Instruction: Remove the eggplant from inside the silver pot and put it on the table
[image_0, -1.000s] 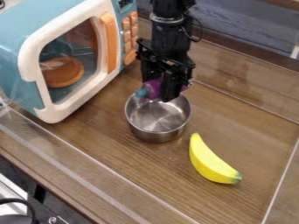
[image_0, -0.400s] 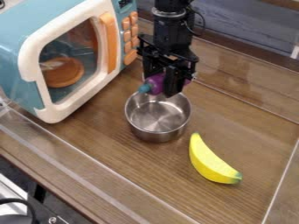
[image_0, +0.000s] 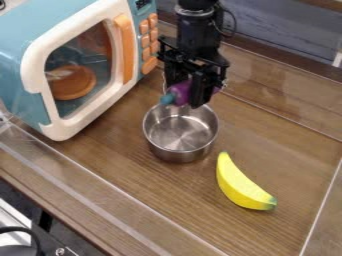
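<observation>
My black gripper (image_0: 190, 93) points straight down and is shut on the purple eggplant (image_0: 175, 95), which hangs just above the far rim of the silver pot (image_0: 181, 134). Only a small purple part with a bit of green shows at the left of the fingers; the rest is hidden by them. The pot's inside looks bare and shiny. It stands on the brown wood-grain table (image_0: 120, 175), near the middle.
A toy microwave (image_0: 74, 65) in teal and cream, with its door shut, stands at the left behind the pot. A yellow banana (image_0: 242, 183) lies to the front right of the pot. A clear plastic rim (image_0: 54, 190) runs along the table's front edge.
The gripper has risen slightly with the eggplant, lifting it clear of the pot's rim. The pot and banana have stayed put.
</observation>
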